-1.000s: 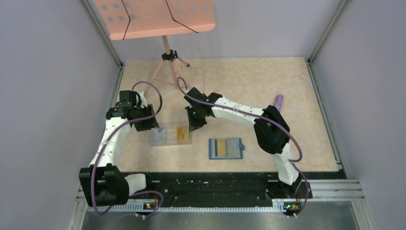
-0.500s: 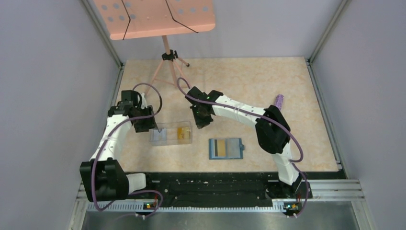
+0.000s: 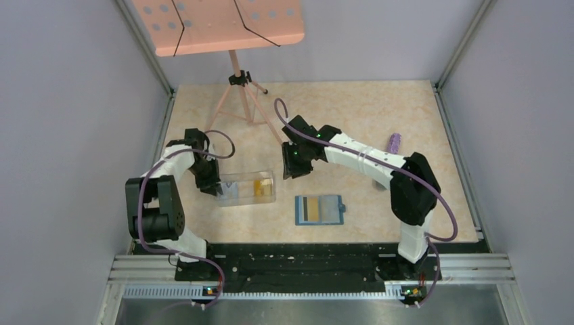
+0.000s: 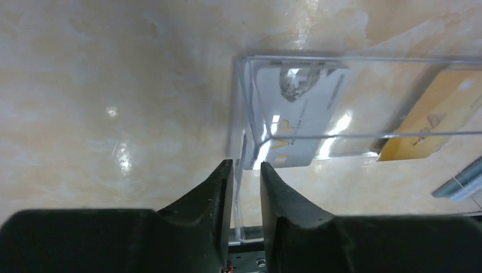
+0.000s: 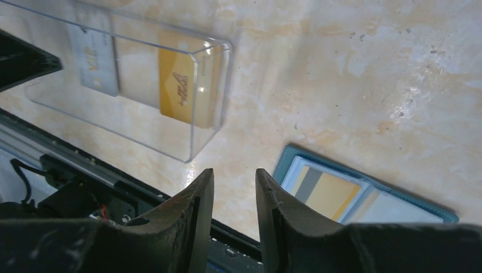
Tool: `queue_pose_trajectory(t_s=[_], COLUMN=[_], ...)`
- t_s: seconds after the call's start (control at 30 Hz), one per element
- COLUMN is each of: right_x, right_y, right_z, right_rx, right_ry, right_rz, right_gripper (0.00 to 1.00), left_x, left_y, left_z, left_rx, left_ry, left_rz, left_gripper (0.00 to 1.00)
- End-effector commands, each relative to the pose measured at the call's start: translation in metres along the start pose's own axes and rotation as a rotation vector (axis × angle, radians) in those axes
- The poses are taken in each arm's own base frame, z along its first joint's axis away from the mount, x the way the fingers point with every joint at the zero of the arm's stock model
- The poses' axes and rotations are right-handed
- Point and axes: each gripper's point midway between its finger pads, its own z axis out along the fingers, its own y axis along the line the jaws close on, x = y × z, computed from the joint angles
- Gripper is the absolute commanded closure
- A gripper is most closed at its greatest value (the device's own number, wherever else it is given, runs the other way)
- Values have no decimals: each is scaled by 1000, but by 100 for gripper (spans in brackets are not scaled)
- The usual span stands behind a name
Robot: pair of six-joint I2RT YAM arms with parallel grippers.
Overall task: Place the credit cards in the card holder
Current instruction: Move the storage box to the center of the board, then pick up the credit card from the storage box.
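A clear plastic box lies left of centre and holds a yellow-gold card and a pale grey-blue card. My left gripper is closing around the box's left end wall; in the left wrist view the wall runs between the nearly closed fingers. The teal card holder lies open to the right, with a yellow-gold, black-striped card in a slot. My right gripper hovers between box and holder, slightly open and empty.
A pink music stand on a tripod stands at the back left. A purple object lies at the right. The black base rail runs along the near edge.
My right gripper has pulled away from the box's right end, moving right and back. My left arm has folded in, and its gripper now sits at the box's left wall. The box shifted slightly right.
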Motion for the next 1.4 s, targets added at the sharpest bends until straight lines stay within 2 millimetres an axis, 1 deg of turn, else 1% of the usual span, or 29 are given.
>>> queue_pose_trajectory(t_s=[0.0, 0.03, 0.07, 0.1, 0.23, 0.3, 0.37, 0.5, 0.63, 0.73, 0.9, 1.07, 1.23, 1.3, 1.37], right_x=[-22, -23, -24, -24, -21, -17, -15, -16, -18, -16, -13, -12, -8, -7, -5], right_y=[22, 23, 25, 25, 26, 26, 25, 28, 29, 28, 26, 26, 26, 25, 23], right_z=[-39, -42, -44, -45, -42, -39, -36, -32, -28, -21, -13, -5, 18, 30, 42], right_rx=[-119, -124, -132, -136, -147, -154, -159, -173, -178, -178, -178, -189, -193, -187, -171], right_ry=[-103, -107, -111, -113, -103, -94, -88, -85, -87, -79, -76, -77, -40, -20, -3], right_rz=[31, 32, 31, 31, 34, 35, 37, 32, 29, 33, 41, 45, 38, 31, 22], right_gripper=[67, 67, 67, 67, 68, 68, 68, 68, 68, 68, 68, 68, 68, 69, 71], left_x=[-13, -14, -15, -16, -20, -20, -21, -13, -7, -4, 2, 13, 24, 26, 27], left_y=[-21, -25, -29, -36, -53, -63, -78, -105, -123, -135, -155, -165, -174, -174, -172], left_z=[0, 0, 1, 0, 7, 10, 12, 20, 26, 26, 20, 20, 18, 17, 16], left_rx=[115, 136, 157, 197, 271, 289, 290, 285, 296, 291, 328, 370, 449, 455, 449], left_ry=[6, 6, 6, 8, 5, 6, 3, 39, 56, 50, 44, 65, 96, 94, 87], left_rz=[0, -10, -20, -29, -90, -89, -41, 34, 53, 60, 67, 83, 64, 64, 67], left_gripper=[79, 85, 89, 91, 98, 99, 99, 99, 99, 97, 87, 82, 76, 75, 74])
